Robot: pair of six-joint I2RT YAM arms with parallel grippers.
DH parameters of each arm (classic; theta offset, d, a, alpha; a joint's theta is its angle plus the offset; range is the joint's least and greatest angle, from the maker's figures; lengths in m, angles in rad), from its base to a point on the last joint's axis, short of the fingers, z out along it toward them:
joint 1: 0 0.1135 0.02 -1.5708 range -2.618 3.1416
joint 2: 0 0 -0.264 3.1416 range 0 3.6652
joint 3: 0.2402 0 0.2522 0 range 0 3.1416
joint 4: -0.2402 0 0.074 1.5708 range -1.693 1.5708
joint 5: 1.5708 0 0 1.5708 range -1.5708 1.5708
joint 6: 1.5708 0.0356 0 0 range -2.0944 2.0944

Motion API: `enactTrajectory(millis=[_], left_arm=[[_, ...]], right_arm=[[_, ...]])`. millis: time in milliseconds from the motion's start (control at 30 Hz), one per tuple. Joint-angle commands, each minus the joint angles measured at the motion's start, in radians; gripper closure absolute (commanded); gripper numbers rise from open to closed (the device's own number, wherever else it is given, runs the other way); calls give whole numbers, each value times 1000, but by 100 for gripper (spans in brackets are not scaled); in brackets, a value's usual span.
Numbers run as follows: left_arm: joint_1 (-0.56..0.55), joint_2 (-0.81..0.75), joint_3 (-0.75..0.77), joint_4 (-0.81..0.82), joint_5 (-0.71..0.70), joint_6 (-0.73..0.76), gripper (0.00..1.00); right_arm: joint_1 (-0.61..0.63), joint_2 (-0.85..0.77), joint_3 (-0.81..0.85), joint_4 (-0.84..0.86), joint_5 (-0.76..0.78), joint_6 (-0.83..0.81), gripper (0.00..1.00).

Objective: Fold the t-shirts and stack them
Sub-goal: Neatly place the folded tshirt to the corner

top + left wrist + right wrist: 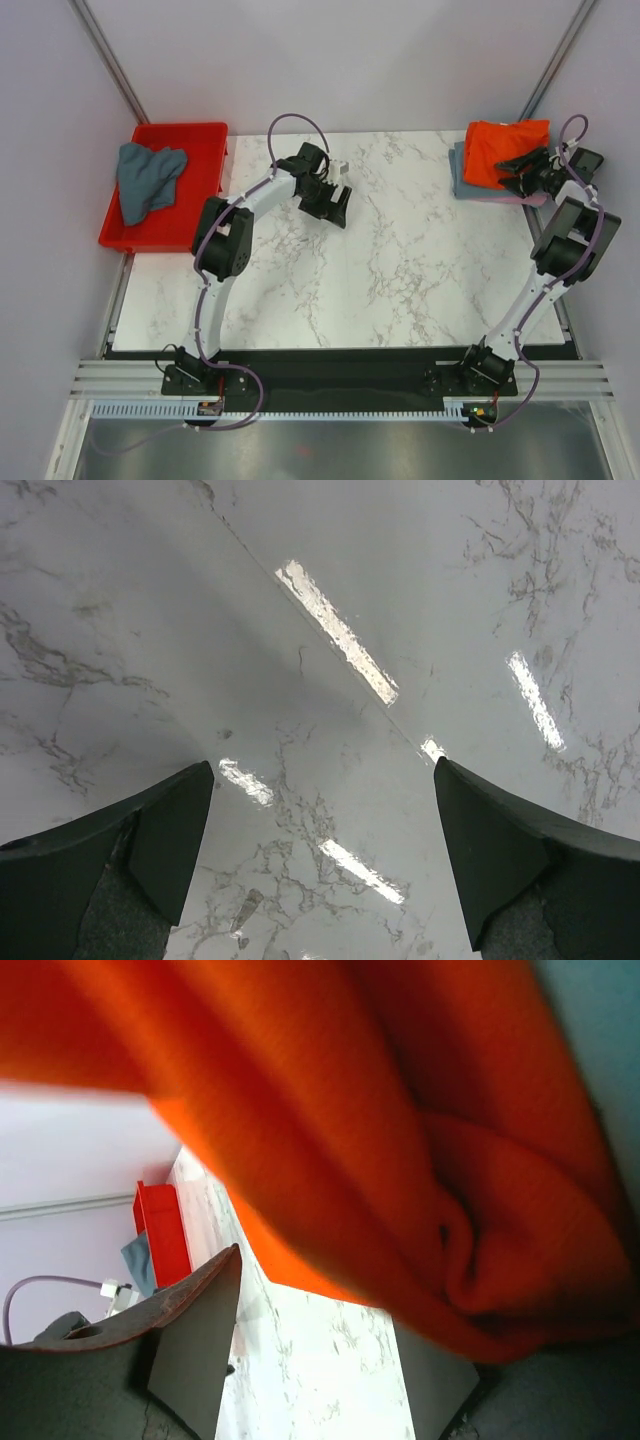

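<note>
A folded orange-red t-shirt (500,148) tops a stack at the table's back right, over a grey-blue shirt (462,185) and a pink one (500,199). My right gripper (512,166) is at the orange shirt's near edge. In the right wrist view its jaws (320,1360) stand open, with orange cloth (380,1130) hanging over them and lying on the right finger (440,1385). A teal-grey cloth (600,1020) shows behind it. A crumpled slate grey-blue shirt (147,180) lies in the red tray (205,135). My left gripper (335,205) is open and empty over bare marble (320,860).
The red plastic tray sits on the table's back left corner; it also shows in the right wrist view (160,1225). White marble table (400,270) lies between the arms. Grey walls and metal posts enclose the back and sides.
</note>
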Motion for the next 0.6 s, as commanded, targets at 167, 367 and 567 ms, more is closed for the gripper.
enactTrajectory(millis=[167,367,567], left_arm=[[-42,-125,-67,-12,-63,88,1],[-50,-142,-88,-24,-46,108,1],[-50,-122,-58,-32,-21,102,1]], right_arm=[[10,28,191,41,7,-2,34],[11,-110,226,58,-65,65,34],[11,-77,253,162,-56,150,34]])
